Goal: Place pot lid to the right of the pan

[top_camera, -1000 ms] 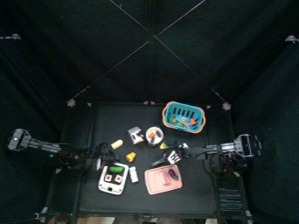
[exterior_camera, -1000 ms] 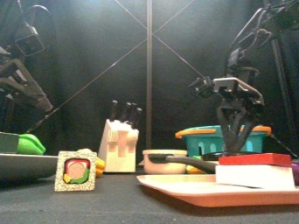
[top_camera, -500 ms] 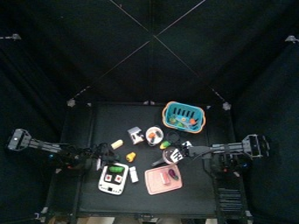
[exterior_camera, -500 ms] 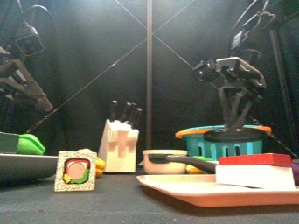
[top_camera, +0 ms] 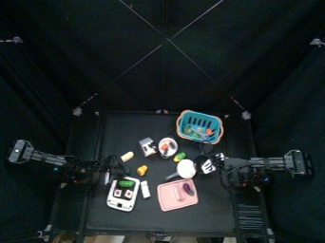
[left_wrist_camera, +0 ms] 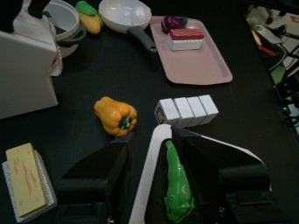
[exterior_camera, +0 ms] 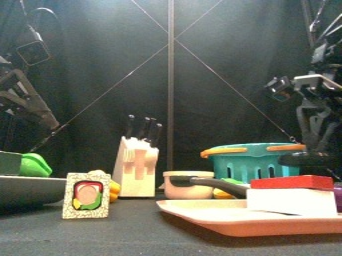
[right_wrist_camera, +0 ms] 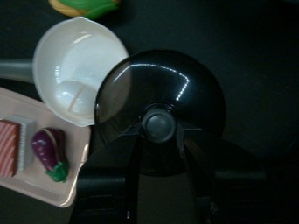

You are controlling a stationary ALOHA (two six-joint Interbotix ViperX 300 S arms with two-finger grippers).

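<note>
1. The right gripper (right_wrist_camera: 160,133) is pinching with its jaws drawn narrow on either side of the grey knob (right_wrist_camera: 156,122), apparently holding the pot lid (right_wrist_camera: 176,83) by it.
2. In the right wrist view the lid is showing as a dark, glossy, see-through disc, not a whitish one. It is lying just beside the pan (right_wrist_camera: 70,52), its edge overlapping the pan's rim in that view; whether the two are touching is not clear.
3. In the top view the lid is sitting on the pan's right side, under the gripper, so the placing is looking nearly done.
4. Judging by the shine, the lid is probably behaving as glass: stiff, fairly light, slippery on its dome and liable to chip if dropped. The knob is the one sound place to hold, since the rim is offering the jaws only a thin, slick edge.
5. Whether the lid is resting on the table beside the pan or hanging just above it cannot be told.
6. A pink tray (right_wrist_camera: 24,166) with food pieces is lying just beside the pan.
7. The left gripper (left_wrist_camera: 163,149) is resting well apart from the pan on its left, jaws standing apart.
</note>
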